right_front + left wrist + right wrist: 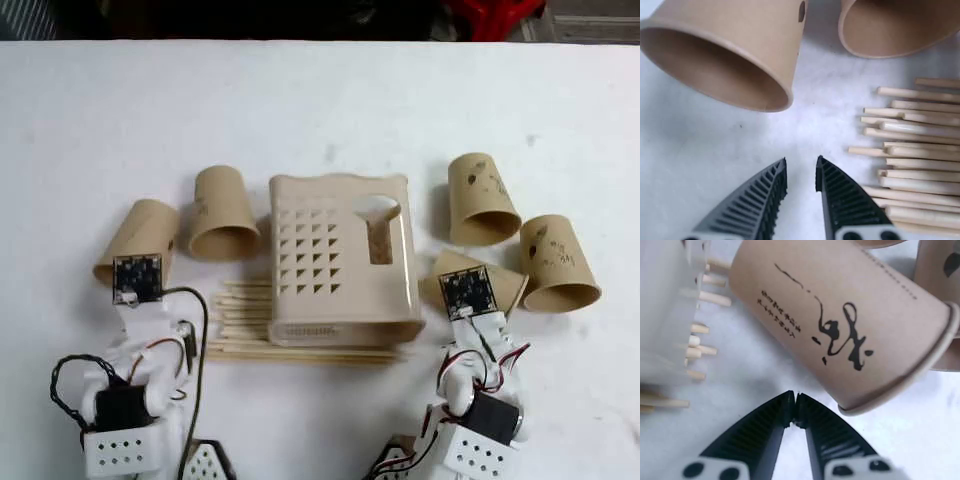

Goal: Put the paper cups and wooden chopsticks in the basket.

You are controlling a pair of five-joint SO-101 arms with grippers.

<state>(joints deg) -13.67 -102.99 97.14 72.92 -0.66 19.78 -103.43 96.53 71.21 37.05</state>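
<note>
Progress: by my judgement you are at the very start; nothing can be counted as placed.
Basket (300,195): it lies mid-table between your 2 arms, slotted face up. A brown patch shows through its handle hole, and I cannot tell what it is.
Paper cups (222,212): 5, all on the table (320,100) outside the basket, 2 to its left and 3 to its right.
Wooden chopsticks (245,310): a loose bundle flat along the basket's near edge, seemingly running partly under it.
Left gripper (800,170): a narrow gap, holding nothing, near the mouth of the outer left cup.
Right gripper (794,401): tips pressed together, empty, just short of a cup lying on its side.
Left for you: all 5 cups and the whole bundle.
</note>
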